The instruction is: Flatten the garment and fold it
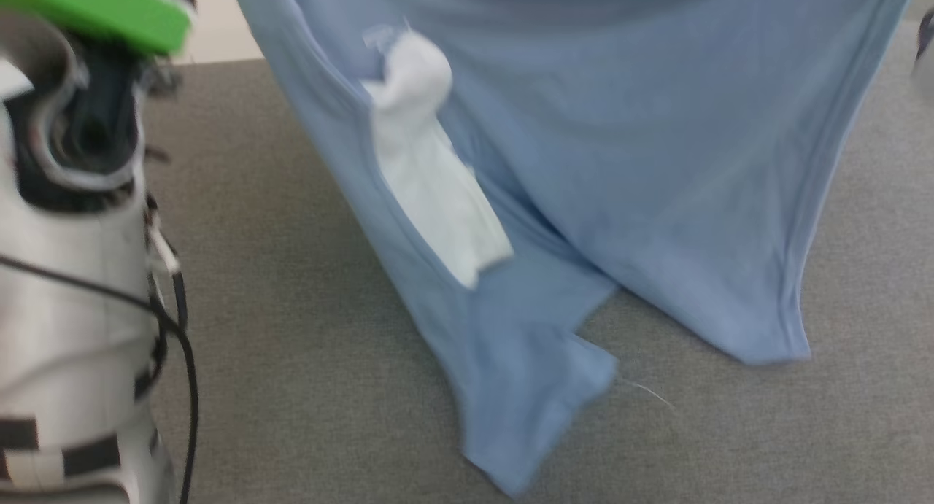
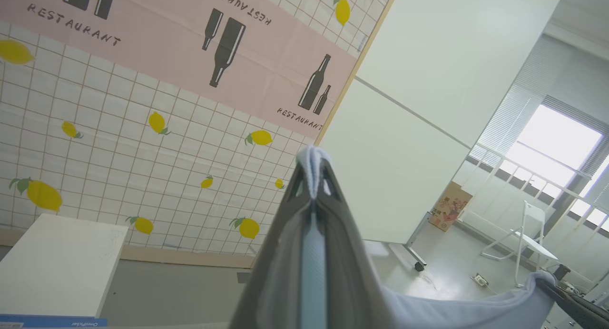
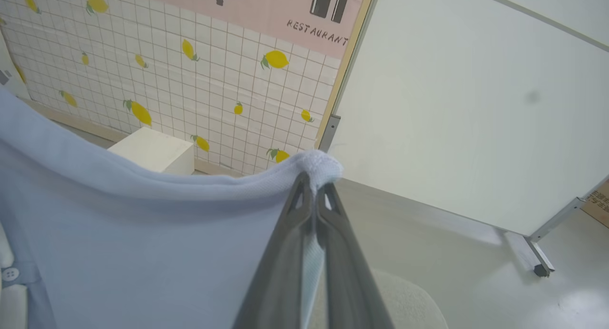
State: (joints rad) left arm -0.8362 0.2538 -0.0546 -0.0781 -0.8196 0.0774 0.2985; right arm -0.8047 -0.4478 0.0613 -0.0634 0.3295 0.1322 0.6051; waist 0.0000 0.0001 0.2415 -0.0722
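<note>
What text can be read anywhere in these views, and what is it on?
"RESTAURANT": repeated on the pink banner, in both wrist views.
Print on the blue strip at the left wrist view's bottom edge: too small to read.
Print on the cardboard box: too blurred to read.
On the garment: none legible.
</note>
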